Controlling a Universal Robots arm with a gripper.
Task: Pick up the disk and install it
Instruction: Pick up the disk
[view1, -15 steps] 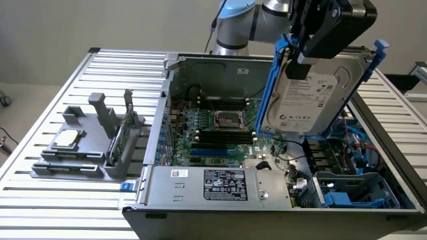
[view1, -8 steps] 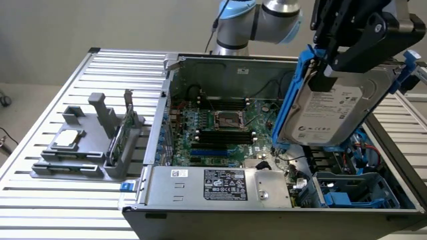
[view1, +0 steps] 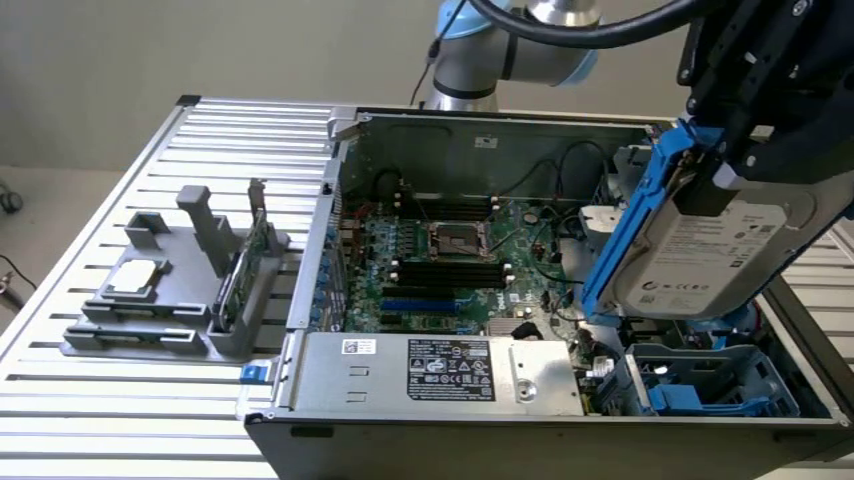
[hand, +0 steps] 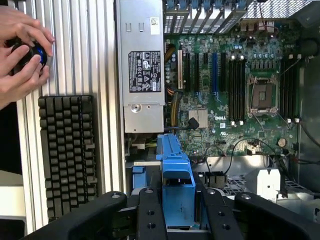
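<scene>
Blue plastic rails frame the disk, a stiff metal slab with a white label. It is likely dense and bad with knocks. The gripper has its jaws pinched on the disk's upper end and holds it tilted above the open computer case. The smooth rails look the safest hold, though slippery.

Exterior view: high, off the arm, above the slatted table's near edge, looks obliquely down into the open computer case, moderately near
Wrist view: on the arm, faces straight down past the gripper and the disk into the case, close
Shared: motherboard, power supply
</scene>
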